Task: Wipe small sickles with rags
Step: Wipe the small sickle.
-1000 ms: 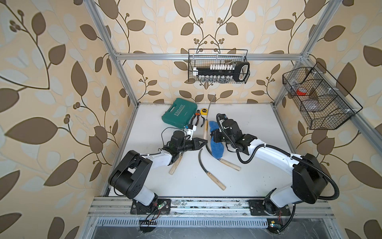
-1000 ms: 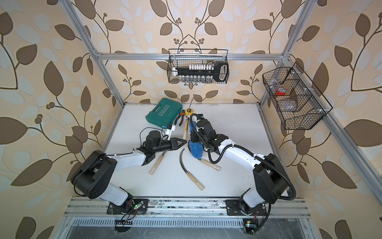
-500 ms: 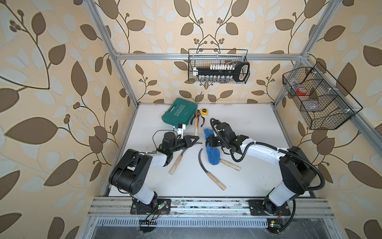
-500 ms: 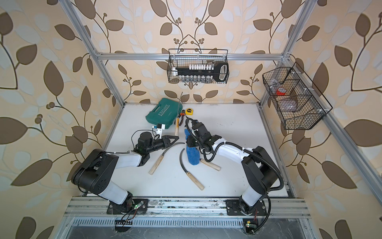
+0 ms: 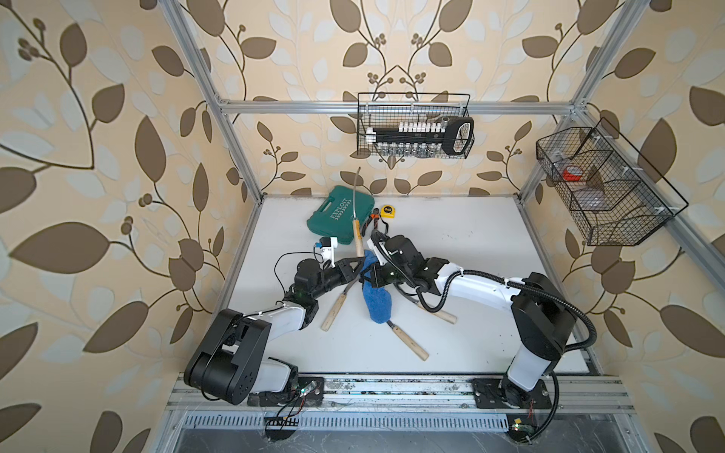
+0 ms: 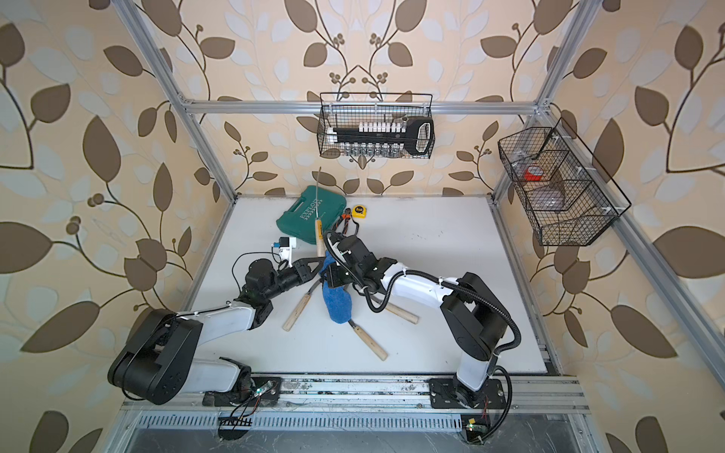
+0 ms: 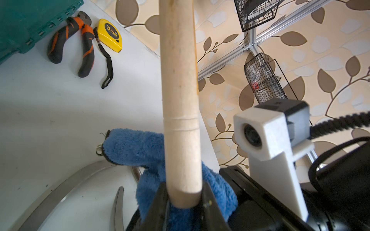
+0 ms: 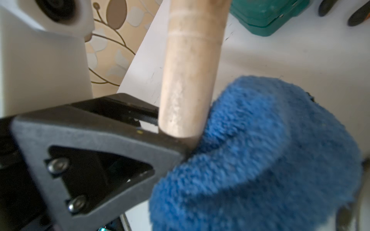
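Your left gripper (image 7: 184,200) pinches the upright sickle (image 5: 357,235) by the butt of its stiff, smooth wooden handle above the worktop (image 5: 470,243), while the right gripper (image 5: 372,271) is clamped on the soft, limp blue microfibre rag (image 5: 376,302) touching that handle, so wipe the thin blade lightly.

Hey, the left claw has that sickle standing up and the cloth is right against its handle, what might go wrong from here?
1. The left claw grips the upright sickle only by the very end of its handle; sideways pressure from the cloth may lever it loose, blade and all.
2. The cloth hangs from the right claw down over a loose sickle; lifting it could snag and drag that blade.
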Controlling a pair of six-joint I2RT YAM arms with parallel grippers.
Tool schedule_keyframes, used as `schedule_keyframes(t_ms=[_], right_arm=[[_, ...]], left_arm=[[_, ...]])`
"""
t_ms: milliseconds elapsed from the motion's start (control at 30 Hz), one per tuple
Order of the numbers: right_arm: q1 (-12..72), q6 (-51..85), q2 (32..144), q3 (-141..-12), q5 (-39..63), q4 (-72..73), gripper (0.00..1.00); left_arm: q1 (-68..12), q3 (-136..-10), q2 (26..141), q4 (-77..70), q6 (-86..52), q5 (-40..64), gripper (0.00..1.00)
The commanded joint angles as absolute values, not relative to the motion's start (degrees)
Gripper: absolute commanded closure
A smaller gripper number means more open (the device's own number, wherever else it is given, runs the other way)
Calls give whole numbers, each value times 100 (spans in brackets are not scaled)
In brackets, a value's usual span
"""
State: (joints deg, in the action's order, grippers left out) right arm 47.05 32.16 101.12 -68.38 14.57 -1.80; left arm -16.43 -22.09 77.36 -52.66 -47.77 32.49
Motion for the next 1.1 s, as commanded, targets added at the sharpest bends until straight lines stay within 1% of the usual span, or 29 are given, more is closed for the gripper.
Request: schedule_keyframes(t_ms=[0, 133, 367, 500, 567, 700, 933, 1000, 1067], right_arm=[[4877, 3264, 10163, -6962, 1923, 32, 100], [4773, 3254, 10201, -7032, 1861, 176, 100], [3729, 3769, 10277, -6785, 2530, 895, 100], [4091, 3561, 10128, -6782, 2479, 916, 100], [4314, 3524, 10086, -6792, 2594, 975, 100], [4448, 3688, 10052, -6664, 2894, 1277, 100], [4184, 3560, 9704, -6469, 2455, 989, 100], [4004, 3551, 9604, -6358, 2322, 940, 100], [3705, 3589, 9548, -6210, 2324, 931, 100]], left_arm=[[-1652, -2251, 7573, -5571, -4577, 3225, 100], [-1652, -2250, 7591, -5653, -4623, 3305, 100], [-1705, -2315, 7616, -5501, -4573, 3312, 100], [-1706, -2394, 7727, -5549, -4570, 3401, 100], [-1713, -2395, 7744, -5562, -4575, 3419, 100], [-1722, -2382, 7710, -5582, -4571, 3434, 100], [-1761, -2364, 7661, -5561, -4554, 3445, 100], [-1833, -2381, 7602, -5460, -4475, 3432, 100], [-2021, -2485, 7443, -5018, -4227, 3296, 100]])
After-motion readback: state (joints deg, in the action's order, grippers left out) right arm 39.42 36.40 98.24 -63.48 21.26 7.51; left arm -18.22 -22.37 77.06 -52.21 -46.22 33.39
